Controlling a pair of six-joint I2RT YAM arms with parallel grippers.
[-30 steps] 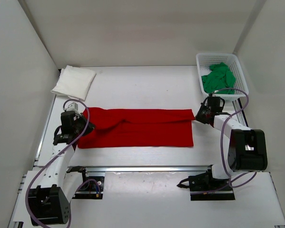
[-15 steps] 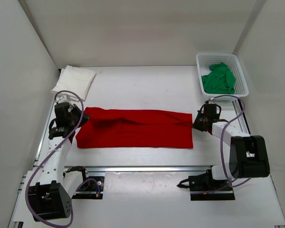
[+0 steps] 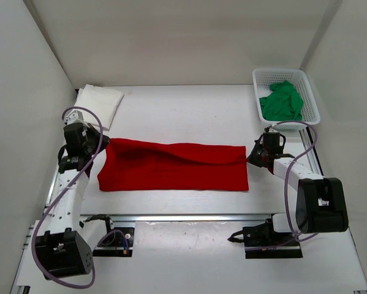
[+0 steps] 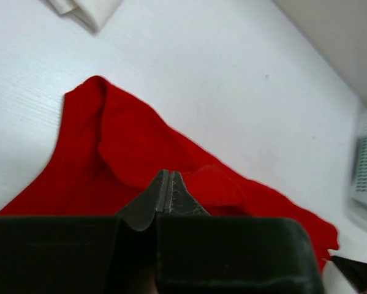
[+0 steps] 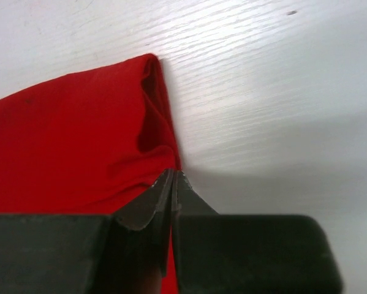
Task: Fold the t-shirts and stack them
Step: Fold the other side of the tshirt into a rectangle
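The red t-shirt (image 3: 177,168) lies folded into a long strip across the table between my two arms. My left gripper (image 3: 97,147) is at its far left corner, jaws shut (image 4: 169,173), and a flap of the red cloth (image 4: 128,147) rises to the tips. My right gripper (image 3: 252,158) is shut (image 5: 174,173) on the strip's right end (image 5: 67,141), where red cloth shows between the fingers. The white t-shirt (image 3: 97,104) lies folded at the back left. The green t-shirt (image 3: 282,101) is crumpled in the basket.
The white lattice basket (image 3: 257,92) stands at the back right corner. White walls close off the left, back and right sides. A metal rail (image 3: 183,217) runs along the near edge, just beyond the arm bases.
My left gripper has moved back and to the left, and the shirt's upper layer near it now rises in a slanting fold. The right gripper has shifted slightly.
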